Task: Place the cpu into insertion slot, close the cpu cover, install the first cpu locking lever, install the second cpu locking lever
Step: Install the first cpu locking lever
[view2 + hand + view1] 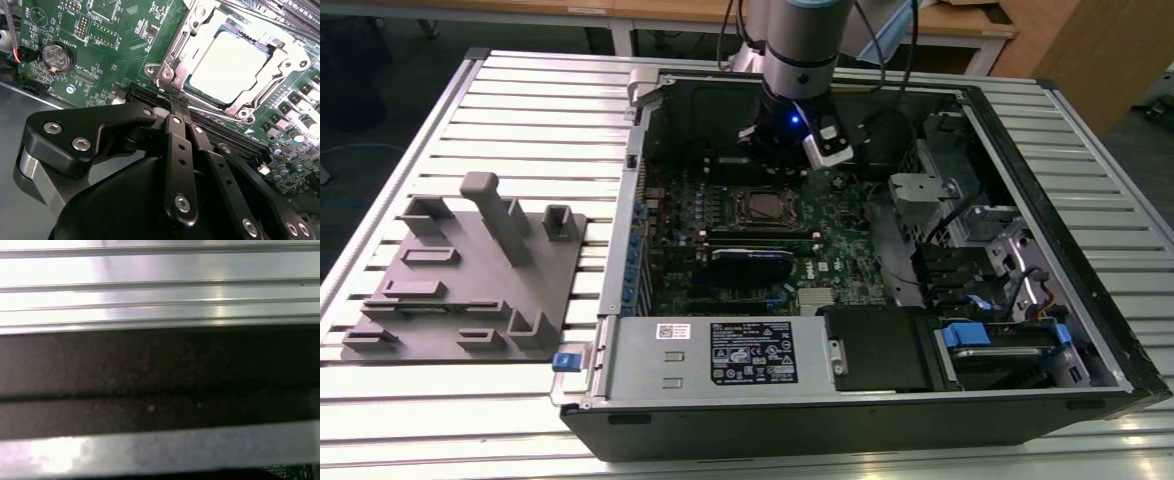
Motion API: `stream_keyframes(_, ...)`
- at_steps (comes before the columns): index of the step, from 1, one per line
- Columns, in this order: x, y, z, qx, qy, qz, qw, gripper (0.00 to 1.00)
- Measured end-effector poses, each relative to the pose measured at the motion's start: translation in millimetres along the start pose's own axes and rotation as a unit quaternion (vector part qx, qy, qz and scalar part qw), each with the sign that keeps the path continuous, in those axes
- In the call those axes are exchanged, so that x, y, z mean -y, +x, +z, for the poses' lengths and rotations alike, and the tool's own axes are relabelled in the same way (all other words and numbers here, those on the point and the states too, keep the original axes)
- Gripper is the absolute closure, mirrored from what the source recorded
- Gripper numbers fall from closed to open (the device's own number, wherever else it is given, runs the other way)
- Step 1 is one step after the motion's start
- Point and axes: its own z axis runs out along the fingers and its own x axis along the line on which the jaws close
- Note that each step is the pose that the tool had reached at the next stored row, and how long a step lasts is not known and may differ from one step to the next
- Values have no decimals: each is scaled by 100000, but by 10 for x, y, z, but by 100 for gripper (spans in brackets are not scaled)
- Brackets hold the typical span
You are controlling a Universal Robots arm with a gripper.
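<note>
Silvery cpu cover frames the cpu, while the claw (fingers together) hides part of the board.

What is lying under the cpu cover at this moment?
In the second wrist view, the cpu shows through the window of the closed cpu cover, its pale metal top visible. The insertion slot beneath them is covered, so its contacts cannot be seen.

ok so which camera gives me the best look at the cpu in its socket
The second wrist view: the cpu appears large there, its pale metal top framed by the cpu cover. In the exterior view the cpu is a small square far off on the board. The first wrist view looks at metal rails and a dark band instead.
</note>
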Motion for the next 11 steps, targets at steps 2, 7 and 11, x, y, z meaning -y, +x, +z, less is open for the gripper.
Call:
stream_keyframes(2,1,0,9,14,10,100,100000,89)
stream_keyframes(7,3,0,20,10,36,269,100000,89)
stream_keyframes(11,2,0,21,20,31,364,99999,89)
